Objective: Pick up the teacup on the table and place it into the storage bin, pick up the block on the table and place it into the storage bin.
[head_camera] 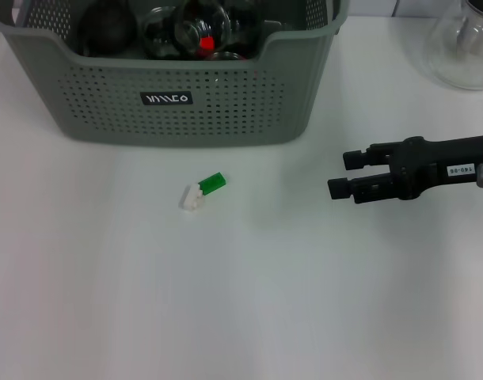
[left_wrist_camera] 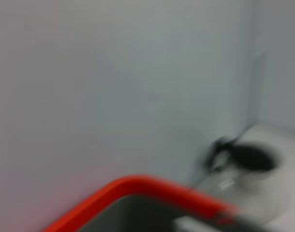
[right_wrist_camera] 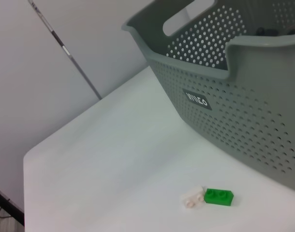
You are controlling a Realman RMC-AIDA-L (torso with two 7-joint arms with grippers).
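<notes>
The grey-green perforated storage bin [head_camera: 178, 103] stands at the back of the table and also shows in the upper right of the right wrist view [right_wrist_camera: 244, 111]. Dark and clear glass pieces with a red spot [head_camera: 195, 33] lie inside it; I cannot tell whether one is the teacup. A green block joined to a white piece [head_camera: 203, 190] lies on the table just in front of the bin, and the right wrist view shows the block [right_wrist_camera: 219, 196] too. My right gripper [head_camera: 340, 174] hovers open and empty to the block's right, fingers pointing toward it. The left gripper is out of view.
A clear glass vessel [head_camera: 463, 47] stands at the back right corner. In the left wrist view, a red-rimmed container [left_wrist_camera: 138, 186] and a glass pot with a dark lid [left_wrist_camera: 244, 164] show against a pale wall. White tabletop [head_camera: 226, 301] stretches in front of the block.
</notes>
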